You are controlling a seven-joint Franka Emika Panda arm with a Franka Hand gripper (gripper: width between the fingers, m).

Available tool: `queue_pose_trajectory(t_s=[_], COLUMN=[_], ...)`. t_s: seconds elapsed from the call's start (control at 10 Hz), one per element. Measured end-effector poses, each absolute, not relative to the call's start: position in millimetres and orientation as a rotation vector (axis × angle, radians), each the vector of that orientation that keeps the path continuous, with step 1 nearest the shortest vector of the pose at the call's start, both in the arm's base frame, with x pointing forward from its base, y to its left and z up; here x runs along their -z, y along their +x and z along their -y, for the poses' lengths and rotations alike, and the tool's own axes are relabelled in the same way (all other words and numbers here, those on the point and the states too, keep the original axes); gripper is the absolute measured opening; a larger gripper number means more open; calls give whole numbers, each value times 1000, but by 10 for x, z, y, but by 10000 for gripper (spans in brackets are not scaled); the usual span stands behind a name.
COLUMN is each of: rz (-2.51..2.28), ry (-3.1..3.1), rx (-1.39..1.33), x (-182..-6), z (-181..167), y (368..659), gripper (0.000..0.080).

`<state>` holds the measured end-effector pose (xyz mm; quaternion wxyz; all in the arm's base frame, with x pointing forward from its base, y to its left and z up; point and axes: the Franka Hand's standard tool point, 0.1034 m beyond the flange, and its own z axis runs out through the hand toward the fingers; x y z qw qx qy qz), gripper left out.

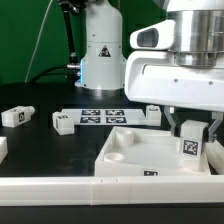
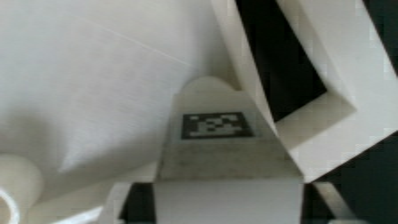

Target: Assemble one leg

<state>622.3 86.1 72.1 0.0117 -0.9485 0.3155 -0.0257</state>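
A big white panel lies on the black bench. Behind it lies the flat marker board. A green curtain hangs behind.

Four small white tagged legs are showing in the exterior view: one leg between the fingers of the single gripper over the panel (the same leg is filling the wrist view), a second leg lying at the exterior view's left, a third leg sitting near it, and a fourth leg resting behind the panel. One large white panel and one marker board are lying on the table, and one white rail is running along the front edge.
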Motion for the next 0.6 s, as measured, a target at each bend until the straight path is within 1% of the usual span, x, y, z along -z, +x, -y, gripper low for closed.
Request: queue_pose_trajectory(t_s=[0.1, 0.2, 0.3, 0.4, 0.5, 0.6], rz=[-1077, -1037, -1039, -1039, -1039, -1039], ry=[-2938, -2959, -2958, -2958, -2958, -2958], rx=[77, 80, 80, 80, 79, 79], x=[-724, -723, -721, -719, -718, -717], z=[-806, -792, -791, -792, -792, -791], y=[6217, 6217, 6217, 6216, 6215, 6215], gripper=[294, 294, 365, 365, 547, 547])
